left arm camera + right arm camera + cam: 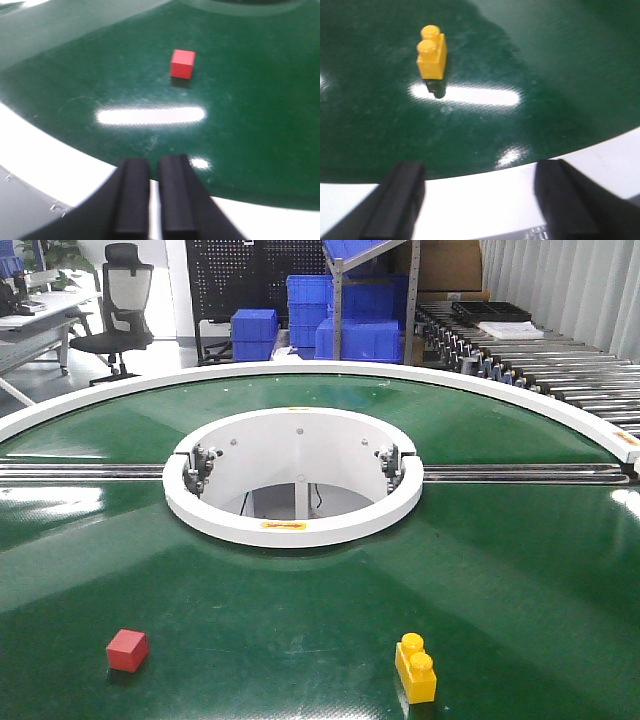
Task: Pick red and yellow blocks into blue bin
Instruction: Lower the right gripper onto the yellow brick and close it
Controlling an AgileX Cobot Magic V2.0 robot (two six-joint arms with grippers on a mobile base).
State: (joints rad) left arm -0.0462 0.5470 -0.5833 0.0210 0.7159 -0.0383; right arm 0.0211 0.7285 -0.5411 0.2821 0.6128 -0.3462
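Left gripper (154,200): was nearly closed, empty; only red cube (182,64) ahead.
Right gripper (480,200): stood wide apart, empty; only yellow brick (432,54) ahead.
Front view: showed one of each, well apart on green table (300,620).

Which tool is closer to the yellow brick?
Right. The right tool, open, has the yellow brick ahead of it, slightly to the left. The left tool, shut, faces the red cube, with the brick outside its view.
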